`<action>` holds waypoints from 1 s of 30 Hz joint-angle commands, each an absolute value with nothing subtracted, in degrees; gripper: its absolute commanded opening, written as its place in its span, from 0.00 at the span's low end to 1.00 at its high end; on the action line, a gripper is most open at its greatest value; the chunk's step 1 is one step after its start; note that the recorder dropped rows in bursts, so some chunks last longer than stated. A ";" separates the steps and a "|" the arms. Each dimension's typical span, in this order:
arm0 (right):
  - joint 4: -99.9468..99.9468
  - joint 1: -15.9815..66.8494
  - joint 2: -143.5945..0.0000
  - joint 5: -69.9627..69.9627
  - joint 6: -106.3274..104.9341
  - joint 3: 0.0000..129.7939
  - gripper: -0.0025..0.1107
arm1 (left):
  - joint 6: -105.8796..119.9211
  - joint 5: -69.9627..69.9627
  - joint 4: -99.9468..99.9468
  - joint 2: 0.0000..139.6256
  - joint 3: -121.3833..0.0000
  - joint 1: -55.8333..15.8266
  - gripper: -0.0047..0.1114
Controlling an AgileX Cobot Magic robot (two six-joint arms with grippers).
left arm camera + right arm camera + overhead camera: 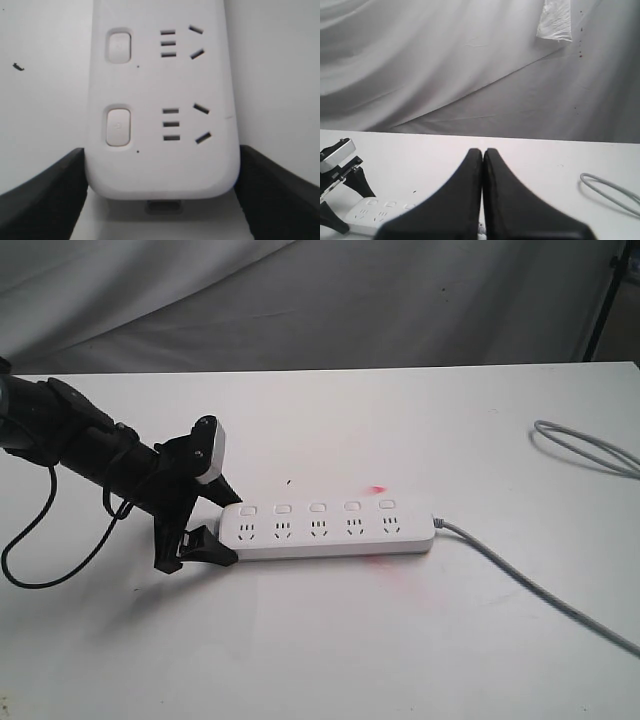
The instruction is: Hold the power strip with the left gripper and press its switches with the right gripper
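The white power strip lies flat on the white table, its five switches in a row above the sockets. My left gripper straddles the strip's left end. In the left wrist view its black fingers press against both long sides of the power strip, beside two switches. My right gripper is shut with nothing in it, held high above the table and away from the power strip. It is outside the exterior view.
The grey cord runs from the strip's right end toward the front right, and a loop of it lies at the right edge. Red smudges mark the table by the strip. A grey cloth hangs behind.
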State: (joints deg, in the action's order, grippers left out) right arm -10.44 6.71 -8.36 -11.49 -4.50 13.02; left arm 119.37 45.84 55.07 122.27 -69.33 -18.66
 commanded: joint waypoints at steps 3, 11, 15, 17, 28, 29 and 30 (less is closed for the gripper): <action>-9.56 6.76 -2.82 -7.93 -2.41 6.07 0.02 | 119.35 45.84 54.88 122.24 -69.62 -18.94 0.64; -9.56 6.76 0.00 -7.92 -1.16 0.00 0.02 | 119.35 45.84 54.88 122.24 -69.62 -18.94 0.64; -9.56 6.76 0.00 -9.63 -1.16 0.00 0.02 | 119.35 45.84 54.88 122.24 -69.62 -18.94 0.64; -9.56 6.76 0.00 -9.63 -1.16 0.00 0.02 | 119.35 45.84 54.88 122.24 -69.62 -18.94 0.64; -9.99 6.76 0.00 -9.61 -1.16 0.00 0.02 | 119.35 45.84 54.88 122.24 -69.62 -18.94 0.64; -9.99 6.76 0.00 -9.61 -1.16 0.00 0.02 | 119.35 45.84 54.88 122.24 -69.62 -18.94 0.64; -9.99 6.76 0.00 -9.61 -1.16 0.00 0.02 | 119.35 45.84 54.88 122.24 -69.62 -18.94 0.64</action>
